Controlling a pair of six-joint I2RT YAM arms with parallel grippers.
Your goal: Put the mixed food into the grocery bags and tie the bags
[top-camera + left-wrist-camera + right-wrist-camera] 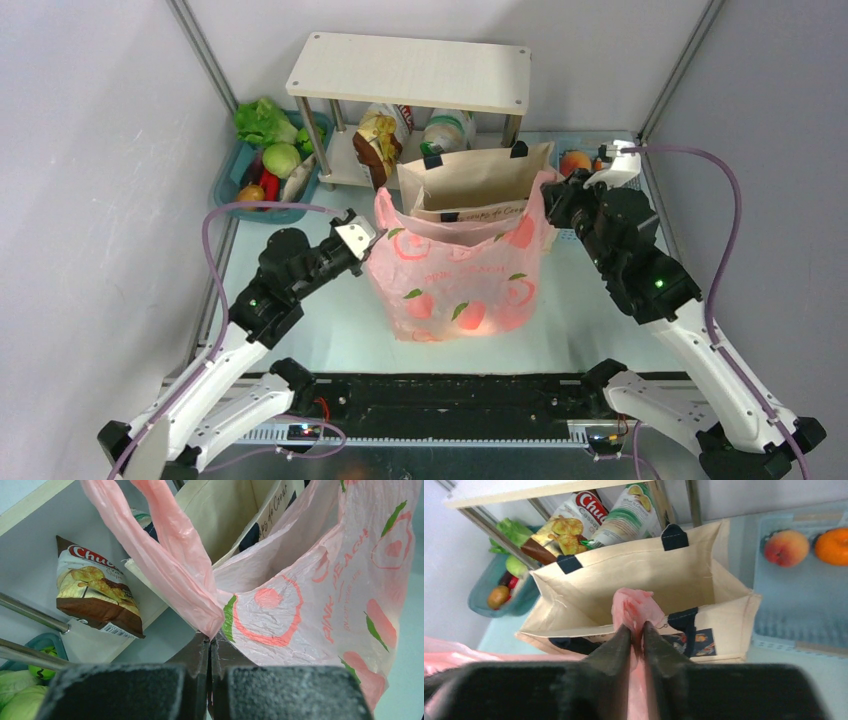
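The pink plastic bag (455, 290) with peach prints stands mid-table, its mouth stretched between my two grippers. My left gripper (368, 238) is shut on the bag's left handle (175, 565), jaws pressed together in the left wrist view (210, 640). My right gripper (548, 195) pinches the bunched right handle (636, 605) between nearly closed jaws (634, 627). Directly behind stands the beige canvas tote (475, 180), open and upright, empty in the right wrist view (634, 580). A brown-yellow crisp packet (378, 140) leans under the shelf.
A white shelf (410, 70) stands at the back with packets beneath it. A teal basket (235, 195) of vegetables sits at the back left. At the back right is a blue basket (804, 600) with a peach (786, 547) and an orange (831, 545).
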